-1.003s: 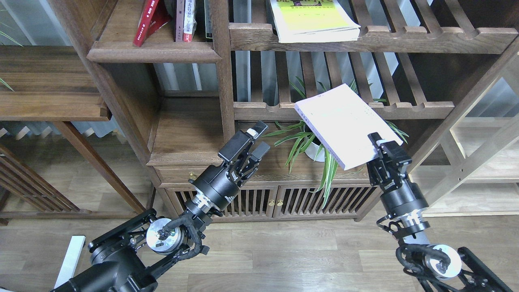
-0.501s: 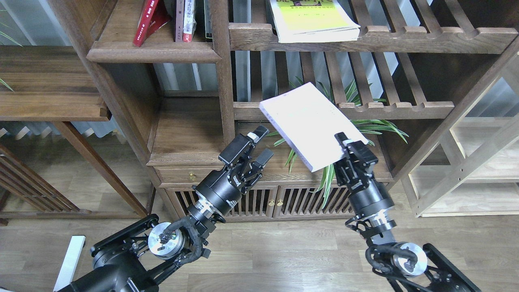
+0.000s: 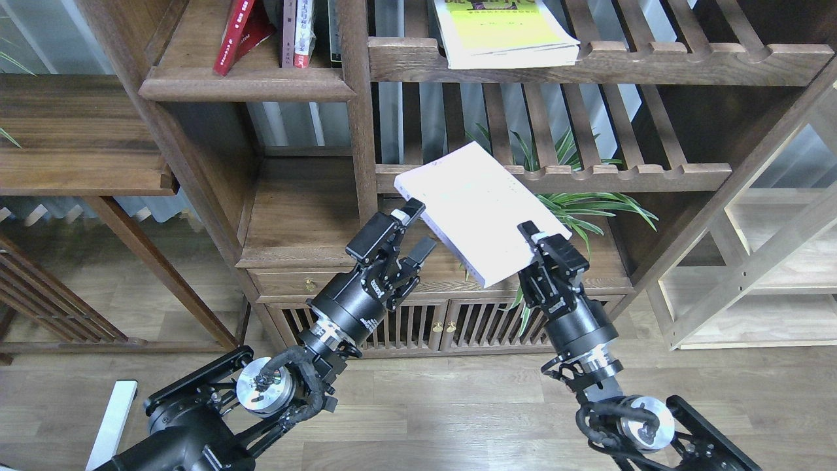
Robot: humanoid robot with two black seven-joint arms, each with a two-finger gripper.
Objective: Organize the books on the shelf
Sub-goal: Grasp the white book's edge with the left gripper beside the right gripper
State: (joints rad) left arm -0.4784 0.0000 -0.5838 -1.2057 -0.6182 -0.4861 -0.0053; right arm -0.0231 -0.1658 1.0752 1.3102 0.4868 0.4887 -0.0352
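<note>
My right gripper (image 3: 533,239) is shut on the near corner of the white book (image 3: 474,206) and holds it tilted in the air in front of the cabinet. My left gripper (image 3: 420,229) is open just left of the book, its upper fingertip touching or almost touching the book's left edge. The red book (image 3: 234,36) leans on the dark-brown shelf (image 3: 245,84) at the upper left, beside two upright books (image 3: 299,33). The yellow-green book (image 3: 503,33) lies flat on the slatted rack (image 3: 588,65) at the top.
A potted plant (image 3: 575,203) stands behind the white book under a lower slatted rack (image 3: 621,176). A vertical wooden post (image 3: 359,111) divides shelf from racks. A low cabinet (image 3: 431,320) with slatted doors is below. A side table (image 3: 78,137) is at the left.
My right gripper has carried the white book leftward and slightly down toward my left gripper. The left gripper has stayed open and shifted only slightly.
</note>
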